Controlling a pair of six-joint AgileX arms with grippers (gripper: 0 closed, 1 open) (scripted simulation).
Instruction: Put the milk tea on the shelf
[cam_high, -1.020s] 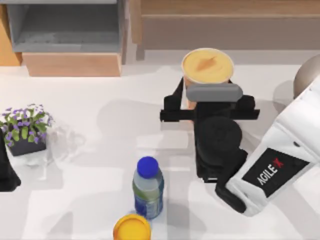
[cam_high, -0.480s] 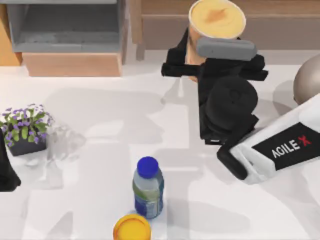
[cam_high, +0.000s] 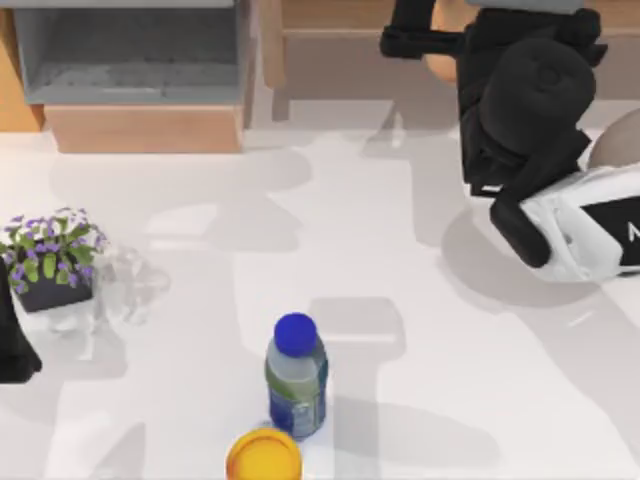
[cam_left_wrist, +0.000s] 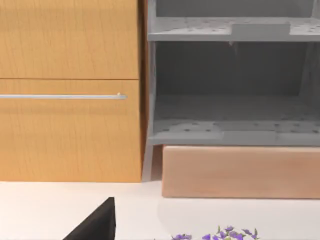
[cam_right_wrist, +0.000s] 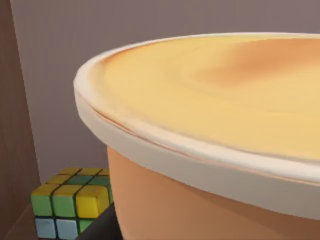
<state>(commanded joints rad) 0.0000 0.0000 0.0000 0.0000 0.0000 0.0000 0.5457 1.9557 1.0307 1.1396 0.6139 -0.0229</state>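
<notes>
With the right gripper (cam_high: 440, 40) seemingly clamped on the milk tea (cam_right_wrist: 210, 125) inside the shelf (cam_high: 330, 20) recess beside a puzzle cube (cam_right_wrist: 70, 202), lower it level before letting go.

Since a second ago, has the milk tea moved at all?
Yes. In the top view the milk tea, held by the right gripper, has gone from the white table in front of the shelf up to the shelf itself.
</notes>
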